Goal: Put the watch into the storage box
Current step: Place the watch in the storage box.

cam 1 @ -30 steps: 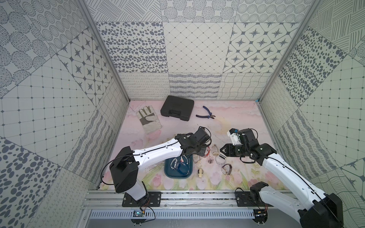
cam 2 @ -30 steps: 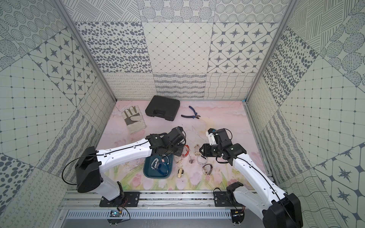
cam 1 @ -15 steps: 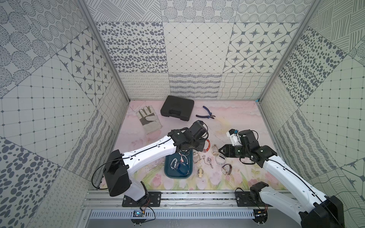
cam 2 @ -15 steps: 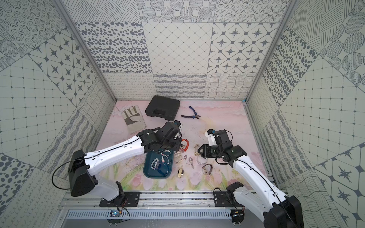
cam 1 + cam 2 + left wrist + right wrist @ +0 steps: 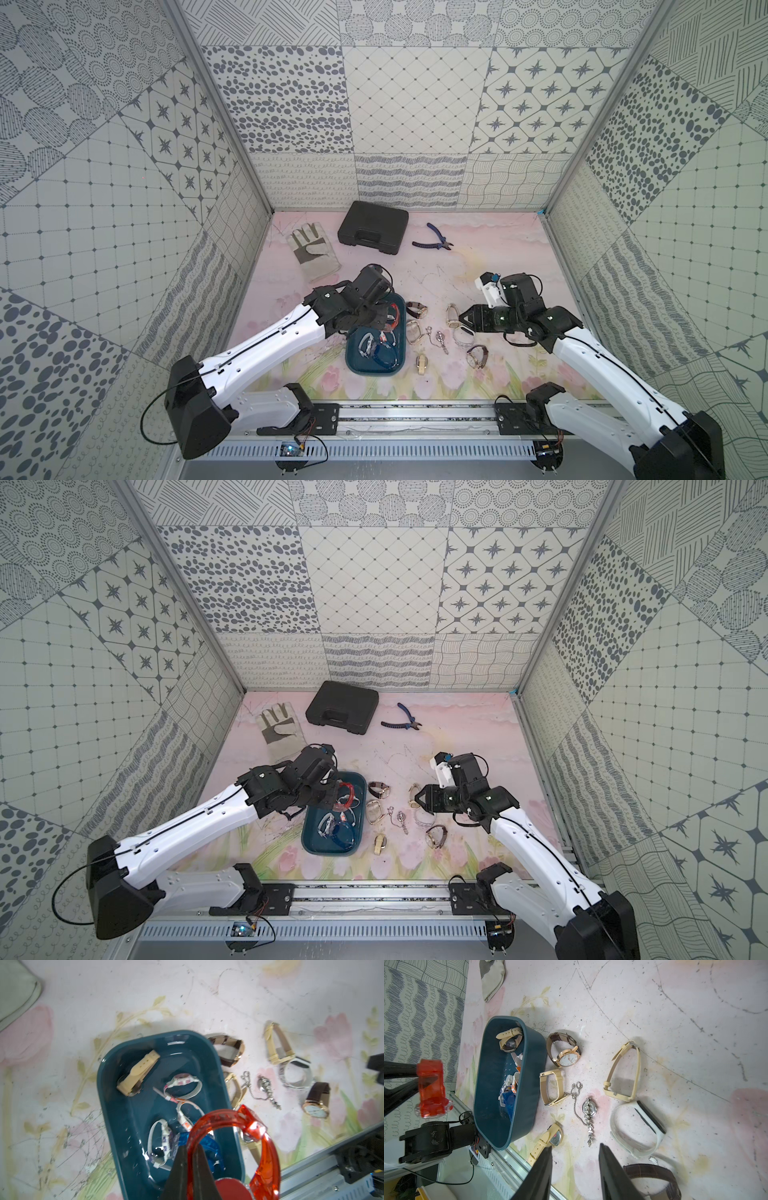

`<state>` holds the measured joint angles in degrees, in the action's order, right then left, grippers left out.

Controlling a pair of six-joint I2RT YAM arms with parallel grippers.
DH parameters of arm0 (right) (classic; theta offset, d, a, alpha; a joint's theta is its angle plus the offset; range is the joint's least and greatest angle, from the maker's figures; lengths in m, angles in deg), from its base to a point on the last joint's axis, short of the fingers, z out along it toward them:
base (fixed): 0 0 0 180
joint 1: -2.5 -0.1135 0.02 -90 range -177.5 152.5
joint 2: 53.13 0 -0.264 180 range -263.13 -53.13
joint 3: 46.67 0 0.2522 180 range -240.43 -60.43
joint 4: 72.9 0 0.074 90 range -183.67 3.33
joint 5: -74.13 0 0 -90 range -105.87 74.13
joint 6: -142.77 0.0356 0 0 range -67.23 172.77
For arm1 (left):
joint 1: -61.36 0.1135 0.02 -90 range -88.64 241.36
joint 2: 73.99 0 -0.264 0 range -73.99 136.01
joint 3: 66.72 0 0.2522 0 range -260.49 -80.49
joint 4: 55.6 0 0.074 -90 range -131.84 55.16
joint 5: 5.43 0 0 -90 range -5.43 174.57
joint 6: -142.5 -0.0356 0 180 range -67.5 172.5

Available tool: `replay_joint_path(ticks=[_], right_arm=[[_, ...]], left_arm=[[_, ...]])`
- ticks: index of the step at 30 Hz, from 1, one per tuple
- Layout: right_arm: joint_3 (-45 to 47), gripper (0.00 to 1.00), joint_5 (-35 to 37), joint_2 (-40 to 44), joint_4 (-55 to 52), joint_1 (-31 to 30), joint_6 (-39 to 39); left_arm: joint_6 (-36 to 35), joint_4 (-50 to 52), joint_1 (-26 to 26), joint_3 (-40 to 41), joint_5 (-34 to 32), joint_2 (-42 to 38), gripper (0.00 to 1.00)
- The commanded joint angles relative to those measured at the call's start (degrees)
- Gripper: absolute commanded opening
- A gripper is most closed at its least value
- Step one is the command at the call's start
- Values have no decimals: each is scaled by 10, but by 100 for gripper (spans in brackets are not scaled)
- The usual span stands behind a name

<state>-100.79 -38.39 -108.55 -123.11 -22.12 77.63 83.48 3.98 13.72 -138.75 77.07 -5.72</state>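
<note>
Watch (image 5: pixel 218 1114), pinched tight in left gripper (image 5: pixel 192 1147), had moved over box (image 5: pixel 104 1088), seemingly ready for release; right gripper (image 5: pixel 575 1146) sat part-open, empty.

Grey-on-white panels of dots, stars, grids and waves cover the twelve o'clock wall (image 5: pixel 407 124), the nine o'clock wall (image 5: pixel 104 232) and the three o'clock wall (image 5: pixel 685 232), joined by metal posts (image 5: pixel 217 104). The scuffed pink surface (image 5: pixel 490 266) shows printed tulips toward six o'clock, beside a metal rail (image 5: pixel 415 415). Light is even.
</note>
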Motion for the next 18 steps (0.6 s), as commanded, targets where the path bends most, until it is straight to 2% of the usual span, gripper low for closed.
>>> replay_joint_path(ticks=[1, 9, 18], right_arm=[[6, 41, -3, 5, 11, -6, -10], [9, 41, 4, 13, 10, -17, -10], [9, 41, 22, 18, 7, -33, -10]], left_arm=[[29, 45, 36, 62, -32, -18, 0], [47, -9, 74, 111, -54, 22, 0], [39, -60, 85, 104, -71, 88, 0]])
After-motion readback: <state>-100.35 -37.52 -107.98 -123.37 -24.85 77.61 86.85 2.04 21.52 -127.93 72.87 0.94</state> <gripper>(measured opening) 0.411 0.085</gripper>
